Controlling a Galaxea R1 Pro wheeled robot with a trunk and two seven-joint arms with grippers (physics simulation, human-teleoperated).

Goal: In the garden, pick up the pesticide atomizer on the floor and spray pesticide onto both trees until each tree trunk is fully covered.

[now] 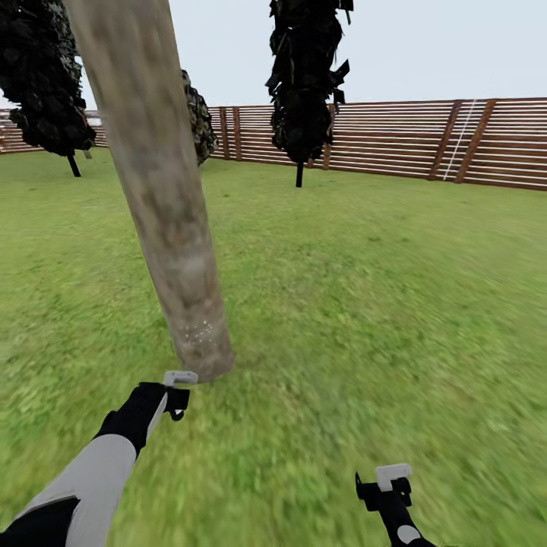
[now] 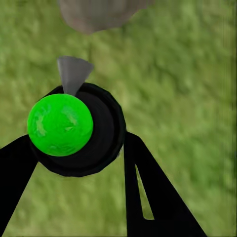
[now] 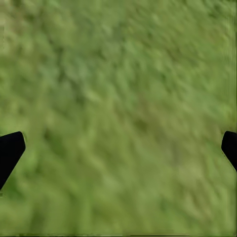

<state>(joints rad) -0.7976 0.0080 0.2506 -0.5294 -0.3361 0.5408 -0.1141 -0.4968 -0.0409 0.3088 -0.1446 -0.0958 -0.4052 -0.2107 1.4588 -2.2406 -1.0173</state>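
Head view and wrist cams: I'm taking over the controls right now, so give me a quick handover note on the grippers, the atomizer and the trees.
Left gripper: shut on the atomizer, green body in a black collar, grey nozzle toward the trunk.
Right gripper: open, empty, over grass.
Trunk: ahead and to the left, left gripper near its base. A faint speckle of pale dots sits low on the bark; coverage cannot be judged.
Done: atomizer picked up, robot at one tree.
Left: spray this trunk fully, then the second tree.
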